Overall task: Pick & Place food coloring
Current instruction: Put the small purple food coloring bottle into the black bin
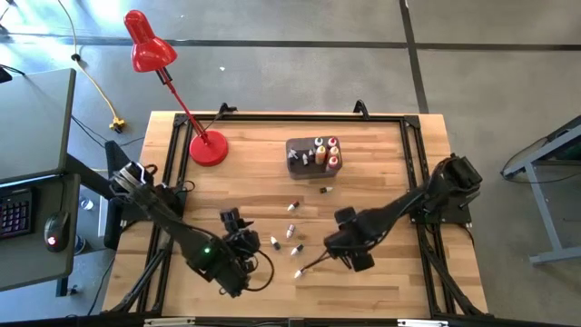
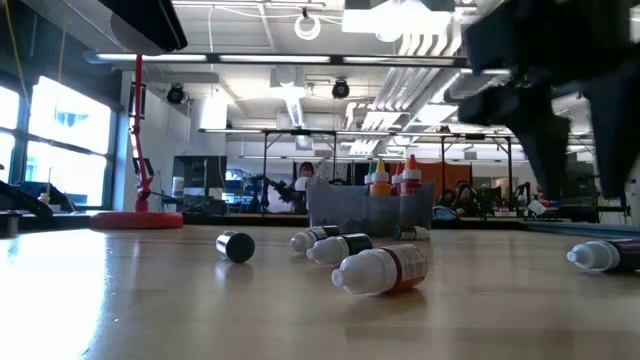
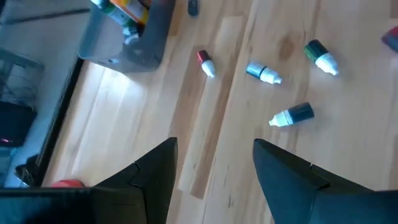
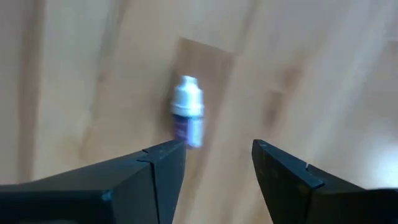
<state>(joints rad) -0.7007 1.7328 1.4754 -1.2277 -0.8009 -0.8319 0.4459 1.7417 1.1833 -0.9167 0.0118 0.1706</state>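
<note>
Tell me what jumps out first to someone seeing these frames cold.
Probably the red desk lamp at the wooden table's far left corner, then the dark grey rectangular tub holding upright food coloring bottles near the far middle. A scatter of tiny white-capped squeeze bottles lies on its side mid-table. The right gripper hovers with fingers open just short of a purple-labelled one; the left gripper, open, moves above the table left of the bottles.

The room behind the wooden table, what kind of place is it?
Probably a robotics lab or workshop: exposed ceiling ducts and lights, a concrete floor around the butcher-block wooden table, and a computer keyboard and mouse alongside.
</note>
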